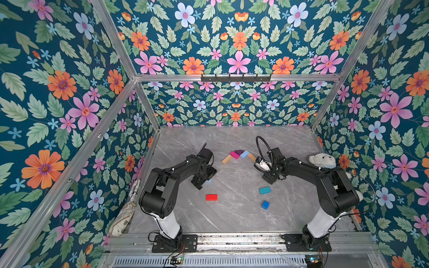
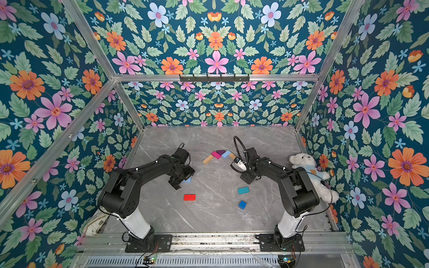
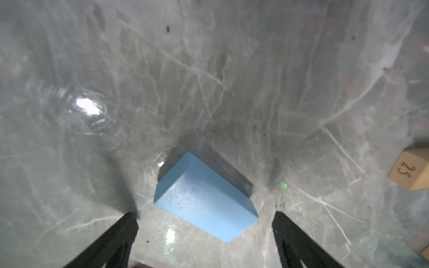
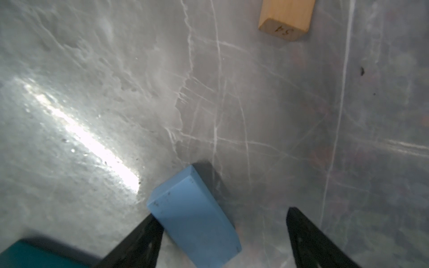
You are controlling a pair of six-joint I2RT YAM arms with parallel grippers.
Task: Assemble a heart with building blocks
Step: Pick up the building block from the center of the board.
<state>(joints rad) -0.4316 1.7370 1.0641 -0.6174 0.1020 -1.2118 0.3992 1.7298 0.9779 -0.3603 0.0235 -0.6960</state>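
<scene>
**Both end effectors open, each low over a light blue block; heart only begun**

The heart point(image 1: 244, 154) is far from finished. In both top views I see only its upper arc, toward the far side of the grey surface point(image 1: 232, 222). It has five blocks laid end to end, with the purple triangle point(image 1: 239, 152) in the notch and a tan block point(image 1: 226, 159) at the end on the left arm's side. I judge the arc sits midway between the arms so that each arm can build down its own side. The lower sides and the tip are missing. The red block point(image 1: 211, 197), the teal block point(image 1: 264, 190) and the blue block point(image 1: 265, 205) lie loose nearer the arm bases, well apart from the arc.

The left end effector point(image 3: 205, 214) is low over a light blue block point(image 3: 204, 197). Its fingers stand wide apart, one on each side, with bare surface between each finger and the block, so nothing is gripped. The block lies flat but turned at an angle to the fingers. I think closing now could rotate it.

The right end effector point(image 4: 224, 214) is also spread wide. A second light blue block point(image 4: 192, 220) lies flat by one finger, which covers its corner. I cannot tell if they touch. The other finger is well apart from it.
</scene>
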